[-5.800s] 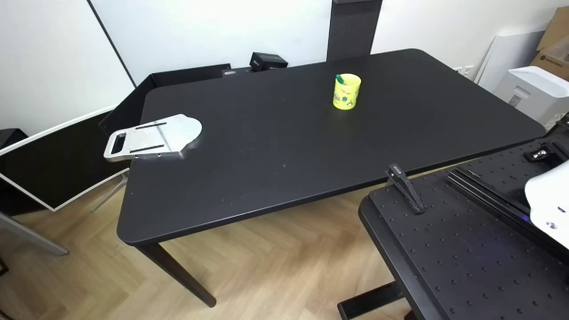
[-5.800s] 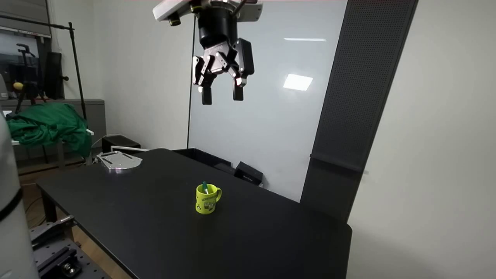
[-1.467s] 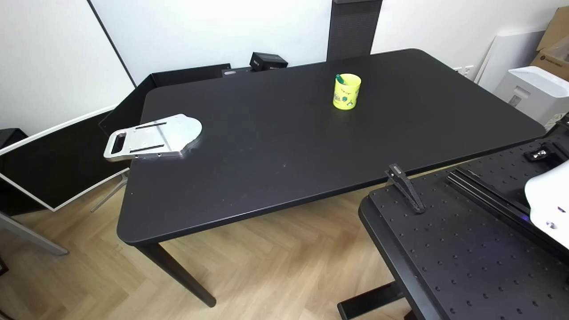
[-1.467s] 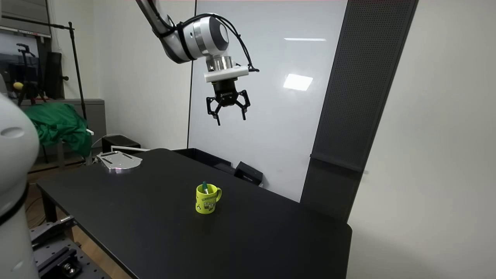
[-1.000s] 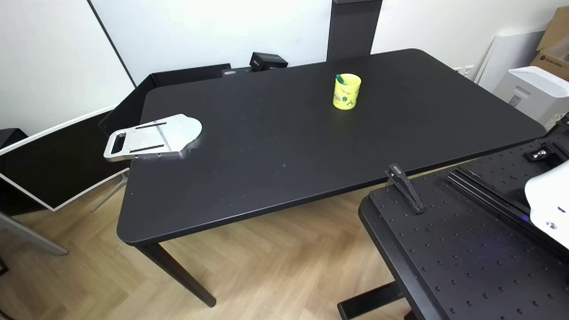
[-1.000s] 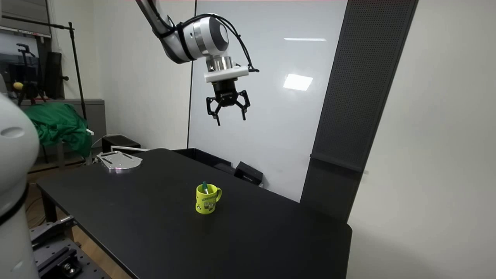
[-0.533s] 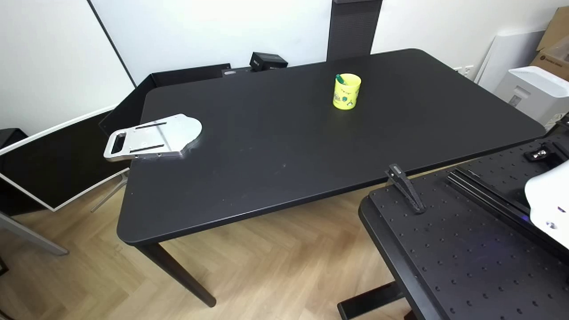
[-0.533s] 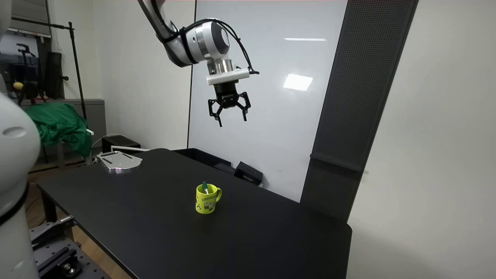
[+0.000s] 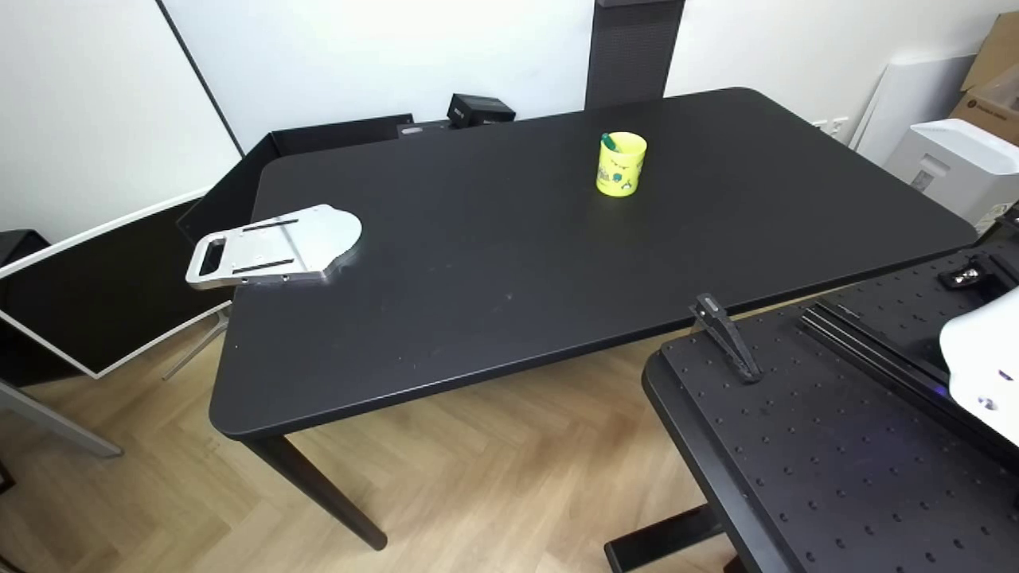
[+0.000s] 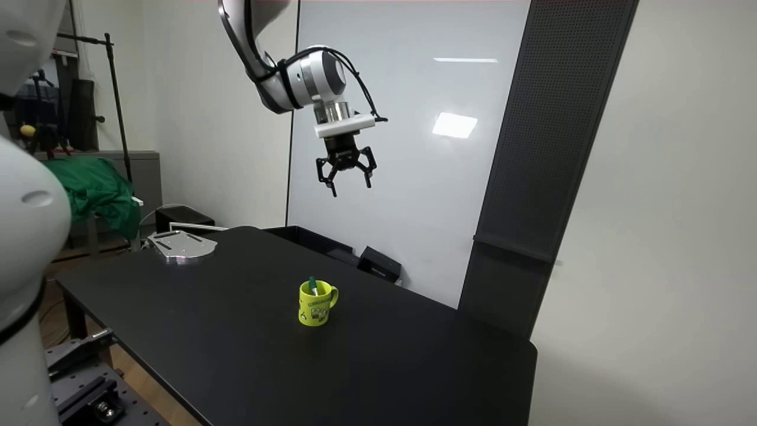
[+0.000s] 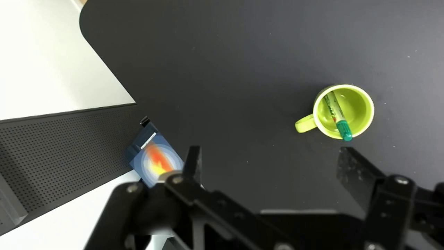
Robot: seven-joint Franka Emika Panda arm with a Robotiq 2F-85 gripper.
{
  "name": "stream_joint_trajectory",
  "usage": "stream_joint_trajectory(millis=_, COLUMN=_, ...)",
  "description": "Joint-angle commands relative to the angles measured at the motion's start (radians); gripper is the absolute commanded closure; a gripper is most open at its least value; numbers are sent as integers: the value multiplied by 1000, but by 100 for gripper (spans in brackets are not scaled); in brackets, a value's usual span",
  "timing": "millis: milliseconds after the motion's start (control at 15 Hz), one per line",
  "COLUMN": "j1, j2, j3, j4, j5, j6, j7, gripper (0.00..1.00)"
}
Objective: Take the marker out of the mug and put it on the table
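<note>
The yellow-green mug [image 9: 619, 173] stands upright on the black table [image 9: 478, 247]; it also shows in an exterior view [image 10: 313, 310] and in the wrist view [image 11: 360, 107]. The green-capped marker [image 11: 337, 116] leans inside the mug, its cap [image 11: 344, 130] over the rim; the cap shows in both exterior views [image 9: 609, 142] [image 10: 313, 284]. My gripper [image 10: 352, 189] is open and empty, high above the table, pointing down. In the wrist view my gripper [image 11: 270, 149] has its fingers wide apart, with the mug beyond the right fingertip. The gripper is out of frame in an exterior view.
A silver plate with a handle slot [image 9: 310, 235] lies over the table's end. A black box [image 10: 378, 264] sits behind the table's back edge, near a whiteboard and a dark perforated panel [image 10: 568, 118]. A black perforated platform [image 9: 796, 461] adjoins the near side.
Since the oldest frame, my gripper has moved away from the camera, deeper over the table. In the last half second it has sunk slightly. The mug and marker have not moved.
</note>
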Motion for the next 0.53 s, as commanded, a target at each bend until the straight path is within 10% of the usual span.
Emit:
stream_joint_trajectory(millis=0, j1=34, j2=82, j3=4, j4=97, j5=-17, j6=-45, j7=19, gripper=0)
stream_joint_trajectory(millis=467, j1=80, j2=188, j3=4, j4=142, j5=-22, j6=-37, j7=12, gripper=0)
